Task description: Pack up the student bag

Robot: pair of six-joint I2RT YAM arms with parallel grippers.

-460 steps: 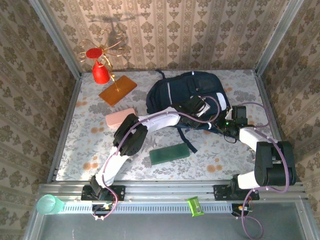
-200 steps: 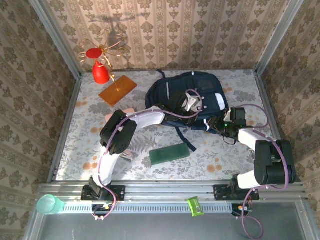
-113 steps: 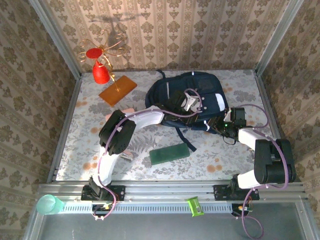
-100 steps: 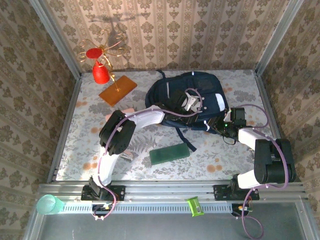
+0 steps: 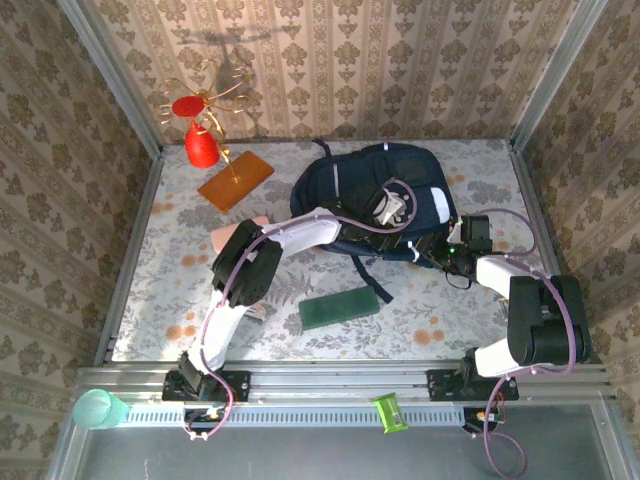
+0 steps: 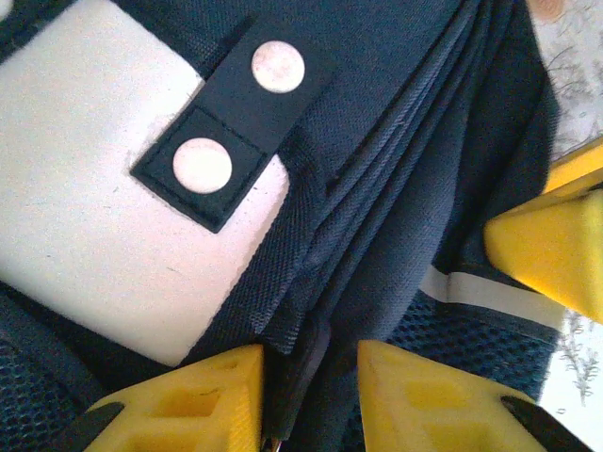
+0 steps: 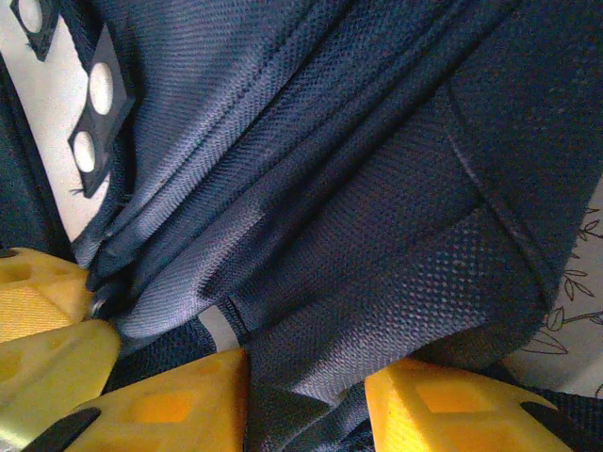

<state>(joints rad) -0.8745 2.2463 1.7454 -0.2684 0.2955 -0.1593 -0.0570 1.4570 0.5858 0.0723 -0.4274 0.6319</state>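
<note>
Student bag (image 5: 370, 175) fabric between right gripper (image 7: 306, 377) fingers, left gripper (image 6: 309, 365) alongside

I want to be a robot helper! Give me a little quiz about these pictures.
1. True or false: the green box lies on the table, outside the student bag.
2. What does the right gripper pinch? A bag fabric, B a banana, C a spoon.
3. Fill in: in the left wrist view, the dark tab carries ___ round snaps.
Key: 1 true; 2 A; 3 two.
</note>
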